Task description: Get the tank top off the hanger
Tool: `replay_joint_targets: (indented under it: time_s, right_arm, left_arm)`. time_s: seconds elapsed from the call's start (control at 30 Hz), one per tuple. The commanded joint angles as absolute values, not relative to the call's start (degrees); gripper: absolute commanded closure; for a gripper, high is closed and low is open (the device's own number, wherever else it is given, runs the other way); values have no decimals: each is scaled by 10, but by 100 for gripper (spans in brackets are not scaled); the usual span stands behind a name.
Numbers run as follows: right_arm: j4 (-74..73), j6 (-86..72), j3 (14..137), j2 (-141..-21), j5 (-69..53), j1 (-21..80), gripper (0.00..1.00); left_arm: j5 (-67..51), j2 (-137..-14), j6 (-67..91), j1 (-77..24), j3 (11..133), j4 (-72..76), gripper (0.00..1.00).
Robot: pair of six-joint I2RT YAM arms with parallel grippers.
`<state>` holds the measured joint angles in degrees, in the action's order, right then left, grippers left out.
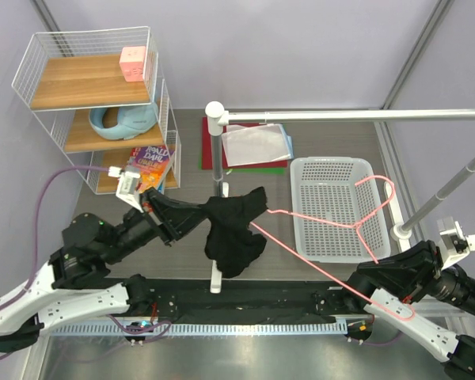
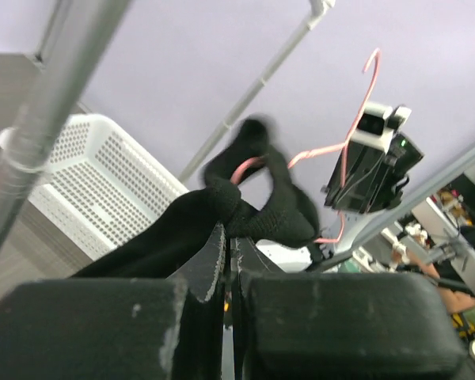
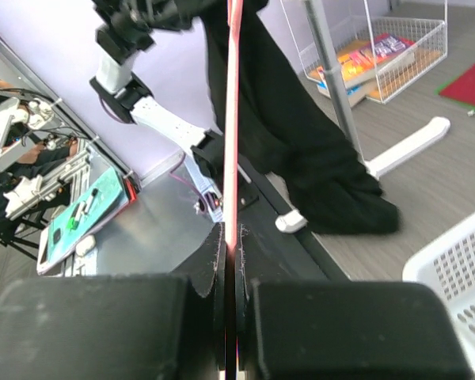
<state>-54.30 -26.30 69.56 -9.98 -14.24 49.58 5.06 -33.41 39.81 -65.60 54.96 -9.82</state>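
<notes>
Top external view, from the left: the white wire shelf (image 1: pixel 163 103) stands at the far left with a pink cube, a blue thing and a book on it. Just right of it the left gripper (image 1: pixel 172 215) is pinched tight on a fold of the tank top (image 1: pixel 233 237), which hangs bunched in mid-air near the white stand pole (image 1: pixel 215 158).

The hanger (image 1: pixel 355 226) reaches right from the cloth. Its left corner is buried in the fabric and its hook lies over the white basket (image 1: pixel 332 161). The right gripper (image 1: pixel 384 299) is clamped on its near wire.

I'd say the job is partly done. The top is gathered at one end, but in the left wrist view a strap loops the pink wire, so it has yet to come free.

The table is grey wood-grain with a black strip along the near edge, and the walls are pale lilac.
</notes>
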Motion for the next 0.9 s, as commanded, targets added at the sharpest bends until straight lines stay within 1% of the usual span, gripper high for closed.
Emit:
replay_joint_targets:
  time_s: [0.0, 0.1, 0.17, 0.37, 0.43, 0.63, 0.67, 0.87]
  right_arm:
    - [-598, -272, 713, -80, -127, 496, 99]
    - [-626, -275, 730, -71, -116, 496, 99]
    - [-650, -279, 757, -71, -76, 496, 99]
    - [-686, -270, 811, -104, 19, 496, 99]
    - [-682, -262, 822, -127, 31, 496, 99]
    - [-636, -207, 844, -225, 7, 476, 99]
    - [-630, -202, 847, -237, -17, 466, 99]
    - [-577, -174, 870, -305, -71, 425, 99]
  left_arm:
    - [113, -312, 386, -656, 577, -127, 100]
    - [126, -312, 378, -656, 592, -144, 100]
    - [114, -321, 378, -656, 599, -151, 100]
    - [65, -341, 398, -656, 584, -151, 100]
    - [62, -342, 403, -656, 572, -149, 100]
    - [45, -345, 426, -656, 541, -114, 100]
    - [43, -348, 429, -656, 538, -112, 100]
    - [36, -362, 444, -656, 517, -95, 100]
